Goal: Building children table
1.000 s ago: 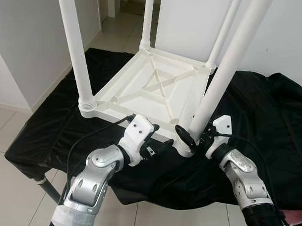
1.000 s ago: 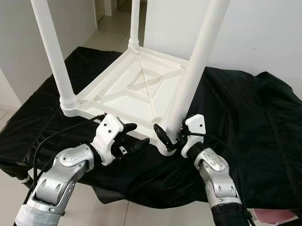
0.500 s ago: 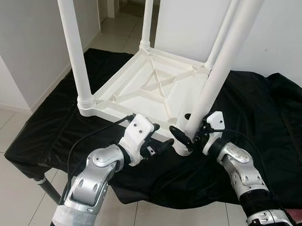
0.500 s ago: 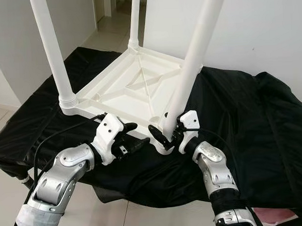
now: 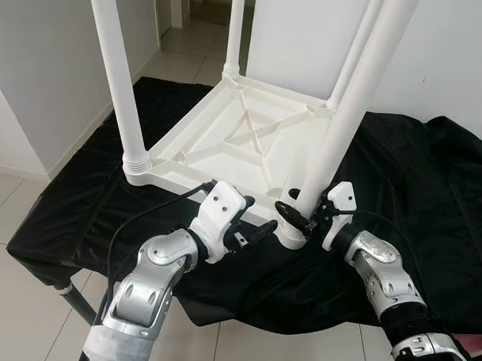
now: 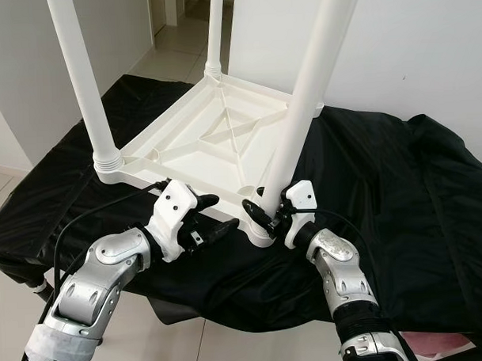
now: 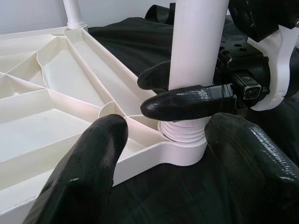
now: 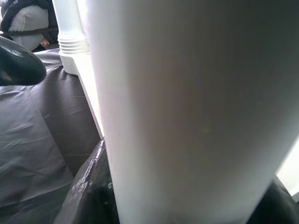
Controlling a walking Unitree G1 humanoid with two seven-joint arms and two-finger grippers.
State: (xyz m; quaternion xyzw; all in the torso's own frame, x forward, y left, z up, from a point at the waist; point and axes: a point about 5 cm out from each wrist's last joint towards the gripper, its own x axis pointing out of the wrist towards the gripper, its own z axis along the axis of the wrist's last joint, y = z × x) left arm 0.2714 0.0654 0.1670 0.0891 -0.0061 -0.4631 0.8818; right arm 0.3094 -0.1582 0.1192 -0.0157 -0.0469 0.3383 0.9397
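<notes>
White walls and pale floor tiles are framing a surface draped in black cloth (image 5: 431, 182), and on it the white children's table (image 5: 240, 145) is lying upside down, its ribbed underside facing up, sitting toward the surface's near edge. Three legs are standing seated in their corner sockets; the fourth leg (image 5: 342, 121), at the near corner, is leaning a little off upright with its threaded base just entering the socket (image 7: 184, 149).

The right gripper (image 5: 299, 218) is clamping that leg low down, its jaws closed around the tube just above the threads. The left gripper (image 5: 255, 234) is hovering beside the same corner, jaws spread and holding nothing, its fingertips near the table's rim.

I judge the step in hand is fitting the last leg. Next, the leg probably needs straightening and turning or pressing home, while the left gripper is bracing the corner against sliding on the cloth.
</notes>
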